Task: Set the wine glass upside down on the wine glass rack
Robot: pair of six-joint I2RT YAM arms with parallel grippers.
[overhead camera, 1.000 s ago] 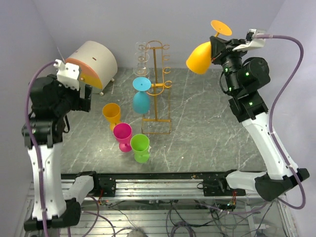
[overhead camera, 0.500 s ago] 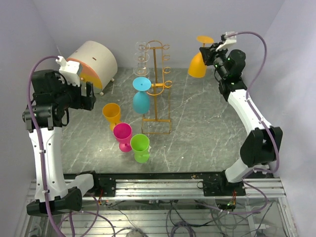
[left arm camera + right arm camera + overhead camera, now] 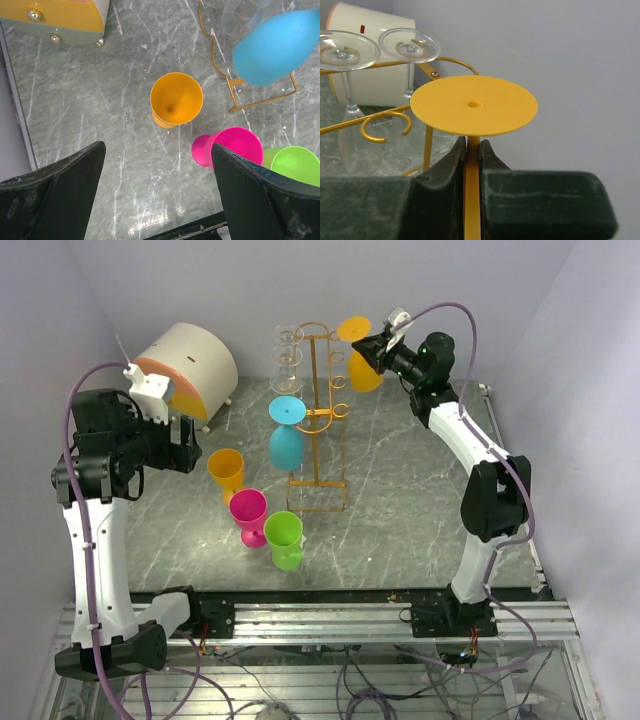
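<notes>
My right gripper is shut on the stem of an orange wine glass, held upside down with its round foot on top, just right of the gold wire rack near its top hooks. In the right wrist view the rack's ring hooks show to the left of my gripper. A blue glass and clear glasses hang on the rack's left side. My left gripper is open and empty, high above the upright glasses.
Upright orange, pink and green glasses stand left of the rack's base; they also show in the left wrist view, orange glass. A cream drum with an orange face sits at the back left.
My right arm has carried the orange glass left from the back right corner to beside the rack's top. My left arm has shifted slightly right.
</notes>
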